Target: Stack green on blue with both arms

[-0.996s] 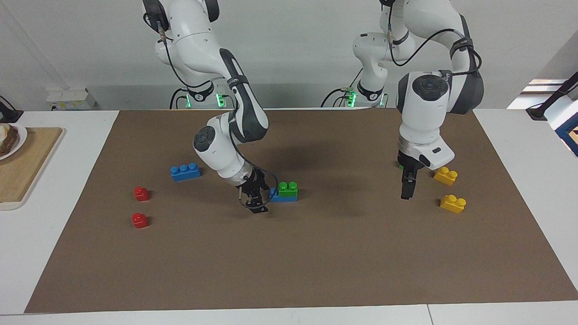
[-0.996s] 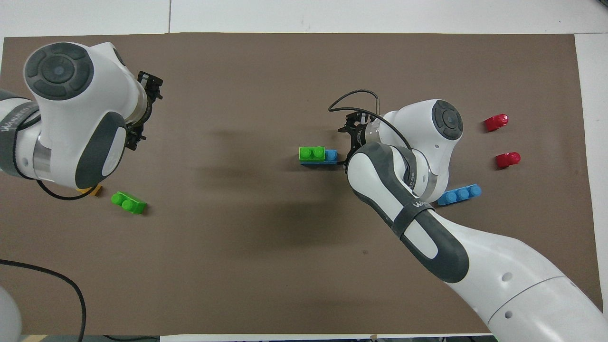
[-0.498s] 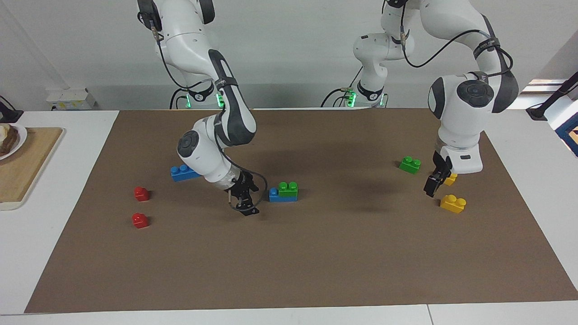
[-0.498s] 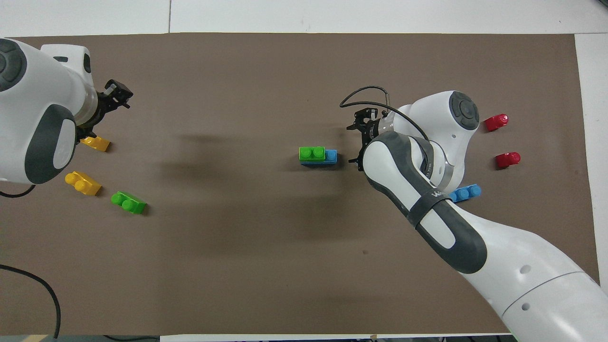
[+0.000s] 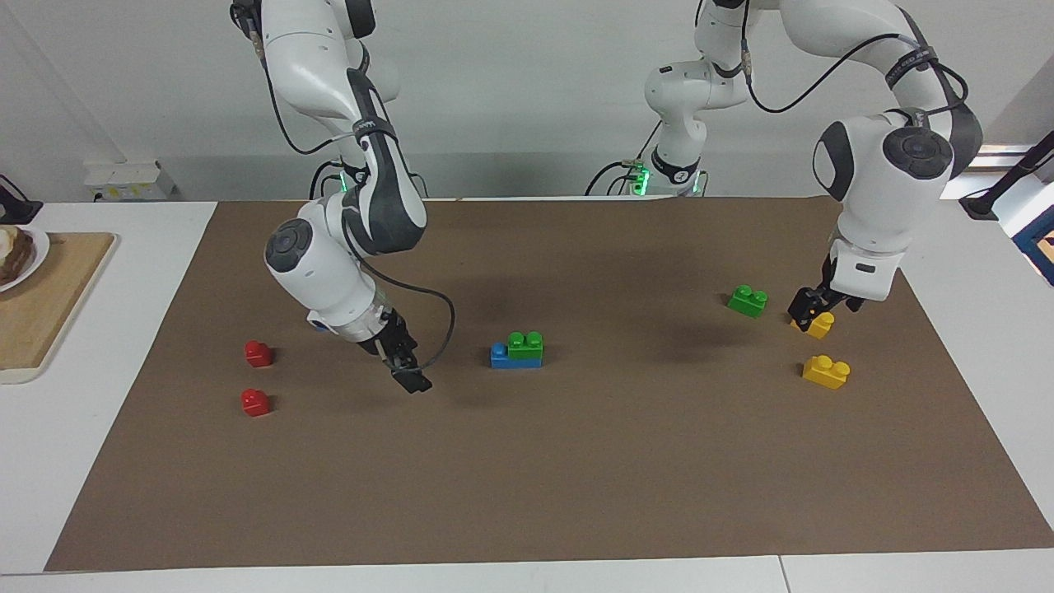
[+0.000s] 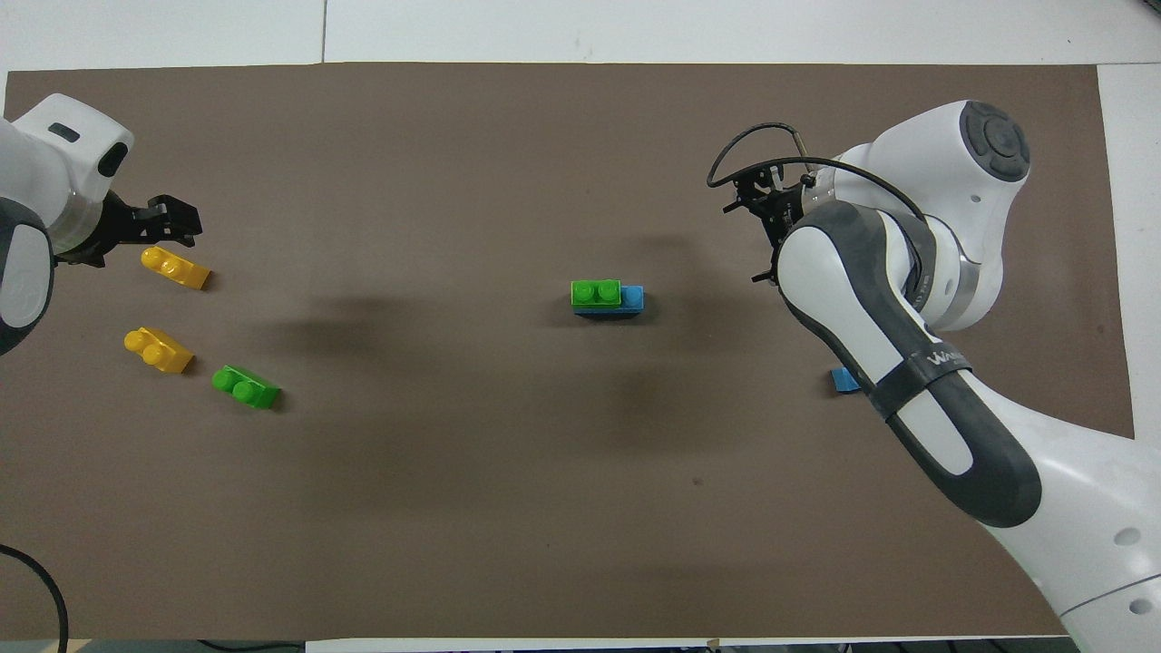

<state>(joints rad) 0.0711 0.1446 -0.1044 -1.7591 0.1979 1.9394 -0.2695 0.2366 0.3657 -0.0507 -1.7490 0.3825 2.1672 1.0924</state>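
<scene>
In the middle of the brown table cover [image 5: 576, 494], a small bright green plastic brick with two studs [image 5: 525, 343] sits on a longer blue plastic brick with three studs [image 5: 514, 357], covering two of its studs and leaving bare the one toward the right arm's end of the table. Compared with half a second ago, the right gripper [image 5: 409, 375] has drawn away from this pair toward its own end and carries nothing; its fingers are spread fully open. The left gripper [image 5: 811, 306] has also moved, and it now hangs over one of the two yellow two-stud bricks [image 5: 820, 325], with the other yellow brick [image 5: 826, 371] farther from the robots; nothing shows in its grasp, and its fingers are fully open too. These retreats suggest that one stack is finished. A second green brick [image 5: 748, 300] lies free beside the yellow ones, and a second blue brick [image 6: 843, 380] is mostly hidden under the right arm, so a further pair could be made. Two small red one-stud bricks [image 5: 258, 353] lie untouched near the right arm's end.
</scene>
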